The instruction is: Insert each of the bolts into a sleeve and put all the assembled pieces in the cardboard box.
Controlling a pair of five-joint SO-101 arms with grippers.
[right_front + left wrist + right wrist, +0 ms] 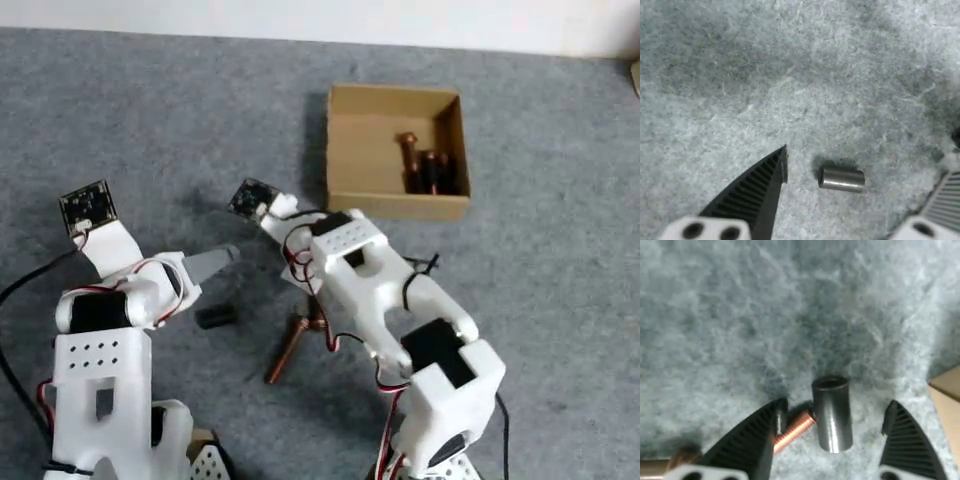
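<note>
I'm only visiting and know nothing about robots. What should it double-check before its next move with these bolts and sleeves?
1. Right gripper open, one finger on each side of the sleeve: ok.
2. Copper bolt inserted in that sleeve: not ok, it lies beside it.
3. Left gripper open near the second sleeve: ok, that sleeve lies on its side.
4. Cardboard box has room: ok, the assembled pieces fill only one corner.
5. Right fingers would miss the bolt when shutting: cannot tell.
</note>
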